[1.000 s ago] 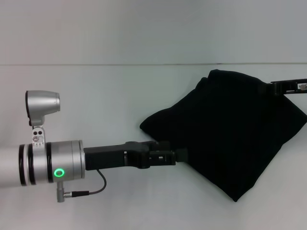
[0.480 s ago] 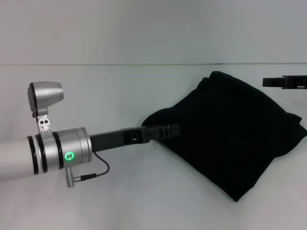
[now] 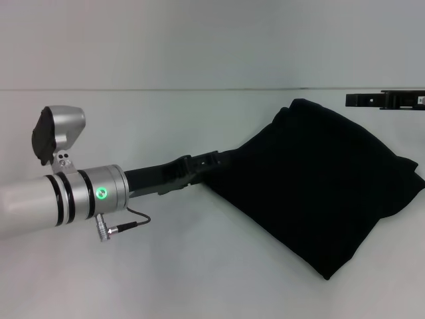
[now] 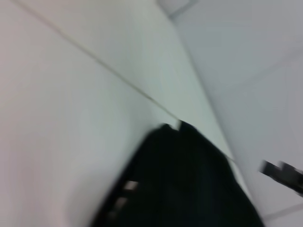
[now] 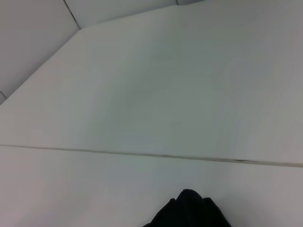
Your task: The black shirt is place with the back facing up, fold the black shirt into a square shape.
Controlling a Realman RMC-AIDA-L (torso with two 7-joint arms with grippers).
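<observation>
The black shirt [image 3: 319, 186] lies folded into a rough four-sided bundle, set diamond-wise on the right half of the white table. It also shows as a dark mass in the left wrist view [image 4: 189, 189] and as a small dark corner in the right wrist view [image 5: 189, 213]. My left gripper [image 3: 227, 158] reaches in from the left and ends at the shirt's left edge, its tips merging with the dark cloth. My right gripper [image 3: 350, 100] hovers past the shirt's far right corner, apart from the fabric. It appears far off in the left wrist view [image 4: 284, 172].
The white table [image 3: 199, 279] runs back past a seam line [image 3: 166, 90] that crosses it. Bare tabletop lies to the left and in front of the shirt. The left arm's silver forearm [image 3: 60, 199] crosses the left side.
My left gripper has swung from the shirt's near-left side back toward its far-left edge. My right gripper has come off the shirt's far right corner and shifted left.
</observation>
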